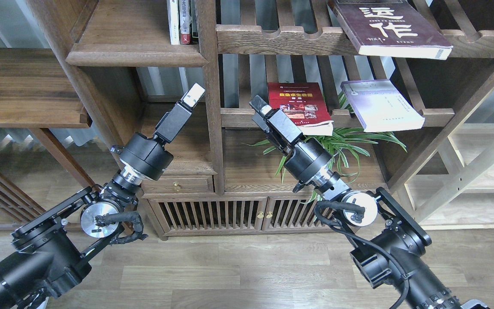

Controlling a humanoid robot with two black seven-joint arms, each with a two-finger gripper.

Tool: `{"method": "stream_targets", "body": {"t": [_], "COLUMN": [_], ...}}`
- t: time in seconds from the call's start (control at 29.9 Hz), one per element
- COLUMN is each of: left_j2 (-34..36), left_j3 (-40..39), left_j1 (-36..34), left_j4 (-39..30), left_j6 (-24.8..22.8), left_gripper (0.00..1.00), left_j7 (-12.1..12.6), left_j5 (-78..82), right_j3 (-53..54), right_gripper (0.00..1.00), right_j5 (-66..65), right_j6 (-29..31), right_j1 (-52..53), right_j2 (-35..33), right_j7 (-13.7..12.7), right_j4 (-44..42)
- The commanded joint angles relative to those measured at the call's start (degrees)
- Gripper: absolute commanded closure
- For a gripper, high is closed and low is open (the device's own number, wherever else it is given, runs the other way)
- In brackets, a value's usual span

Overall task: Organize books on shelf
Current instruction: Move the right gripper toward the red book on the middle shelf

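The solid dark-brown wooden shelf [135, 53] is seen above the left end effector [194, 95]. Above the right end effector [259, 107], a thick maroon paperback [390, 28] overhangs a slatted rack [281, 38]. A pale lavender paperback [380, 105] and a red paperback [300, 107] lie below it. Both arms are raised and empty; the right one's fingers are open, but the left one's finger spacing cannot be told.

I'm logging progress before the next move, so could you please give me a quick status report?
Left claw and right claw raised, holding nothing, right fingers open, left finger state unclear. Red book, lavender book, maroon book lying on slatted racks. Shelf already holds a few upright books.
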Motion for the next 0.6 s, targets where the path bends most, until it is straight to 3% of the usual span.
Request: {"method": "stream_targets", "body": {"t": [0.0, 0.37, 0.57], "left_j2": [0.06, -0.9, -0.9], "left_j3": [-0.12, -0.03, 0.06], "left_j1": [-0.09, -0.09, 0.0], "left_j4": [0.01, -0.34, -2.01], "left_j6": [0.0, 0.0, 0.0], "left_gripper": [0.02, 0.02, 0.02], "left_j7": [0.82, 1.69, 1.78], "left_j5": [0.04, 0.04, 0.04], "right_j3": [-0.01, -0.18, -0.18], "right_gripper": [0.0, 0.0, 0.0], "right_j5": [0.06, 0.15, 0.67], "right_j6": [0.0, -0.26, -3.68], "right_j1": [0.01, 0.01, -0.51], "right_j2": [0.0, 0.0, 0.0], "right_j7": [0.0, 0.0, 0.53], "right_j4": [-0.04, -0.04, -0.04]}}
